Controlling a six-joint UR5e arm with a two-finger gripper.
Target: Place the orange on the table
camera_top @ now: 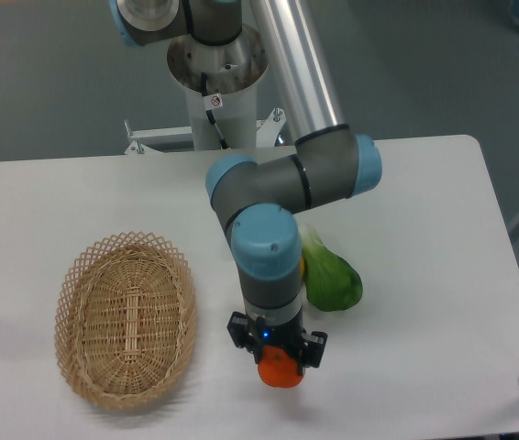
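- Pinching the orange, the hand is seen over the tabletop, near its front edge.
- A wicker basket is set to the left; a green vegetable lies behind the arm.

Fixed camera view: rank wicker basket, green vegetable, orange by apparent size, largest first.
1. Wicker basket, largest by far.
2. Green vegetable, partly hidden behind the arm.
3. Orange, smallest as seen, though the gripper covers its top, so its full size is unsure.
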